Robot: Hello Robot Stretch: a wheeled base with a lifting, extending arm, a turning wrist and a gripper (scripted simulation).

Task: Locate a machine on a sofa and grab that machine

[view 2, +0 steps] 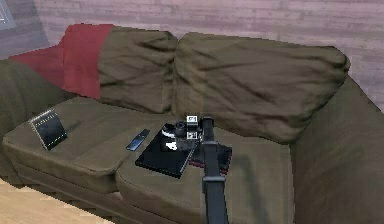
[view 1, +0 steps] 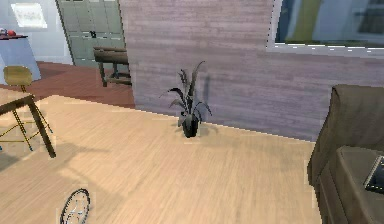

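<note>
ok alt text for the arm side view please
A brown sofa with plump back cushions; the robot's dark arm rises from the bottom edge, its hand at a flat black machine on the seat. Left of it lie a slim remote and a small dark propped panel, with a red throw at the far left.

Floor ahead: bare floor (view 1: 200,170) through the forward view's middle, free up to the plant.
Floor obstacles: plant (view 1: 188,105) at 12 o'clock by the wall; stool (view 1: 18,75) and bench (view 1: 18,106) at 9; wheel (view 1: 75,205) at 7; sofa (view 1: 350,150) at 3.
Seat: remote (view 2: 137,139) and flat black slab (view 2: 165,157) lie by the end effector (view 2: 180,133); upright panel (view 2: 50,130) at its 9 o'clock, bare seat between.
Behind: back cushions (view 2: 260,80) block 12 o'clock; red throw (view 2: 80,55) at 10.
Right seat: bare at 3 o'clock.
</note>
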